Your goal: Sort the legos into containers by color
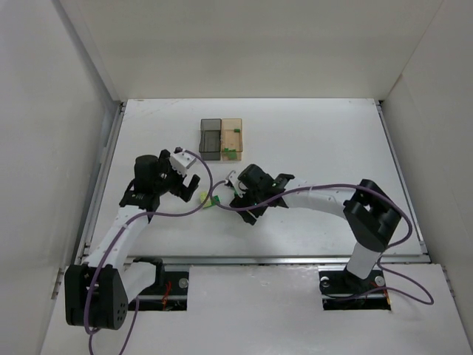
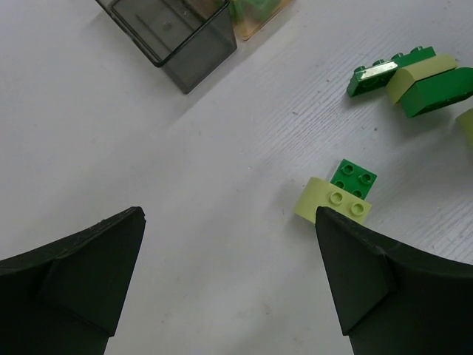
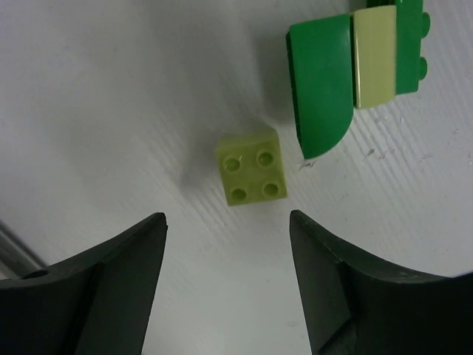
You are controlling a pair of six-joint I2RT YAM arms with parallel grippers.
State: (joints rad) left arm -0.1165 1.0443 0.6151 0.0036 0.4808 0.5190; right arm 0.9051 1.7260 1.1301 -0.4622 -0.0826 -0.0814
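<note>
- Legos (image 1: pixel 211 200) mostly lie loose on the surface (image 1: pixel 318 140); a few green ones sit in the tan bin (image 1: pixel 232 140), none show in the grey bin (image 1: pixel 211 137).
- Left claw (image 2: pixel 229 222) and right claw (image 3: pixel 227 222), over the loose pile, both gape wide, holding nothing.
- Bin contents are too small to count.

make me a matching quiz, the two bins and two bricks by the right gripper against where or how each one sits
Things
1. grey bin
2. tan bin
3. pale four-stud brick
4. dark green curved brick

Place or state
a. flush beside a pale brick
b. holds green pieces
c. lies alone, studs up
d. left one of the two bins in the top view

Pairs: 1-d; 2-b; 3-c; 4-a
</note>
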